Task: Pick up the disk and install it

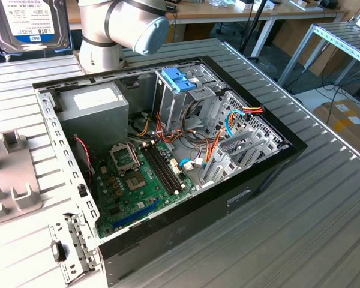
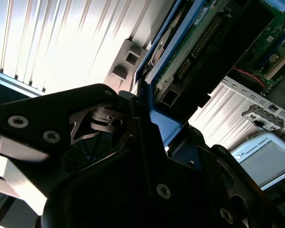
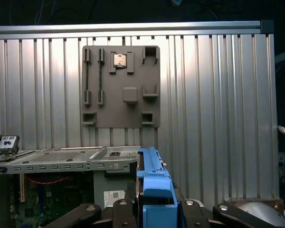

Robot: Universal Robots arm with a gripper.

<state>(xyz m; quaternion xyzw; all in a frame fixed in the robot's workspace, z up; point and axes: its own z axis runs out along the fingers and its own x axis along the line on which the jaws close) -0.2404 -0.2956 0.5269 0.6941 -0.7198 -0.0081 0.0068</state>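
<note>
Black gripper (image 2: 143, 111) pinches the disk (image 1: 29, 21) by its blue carrier (image 3: 154, 187); stiff, likely weighty, shock-sensitive, at the exterior view's eleven o'clock.

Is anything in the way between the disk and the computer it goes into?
No, nothing I can see. The claw holds the disk by its blue carrier, up off the table, and the computer case lies open with no lid over it.
</note>
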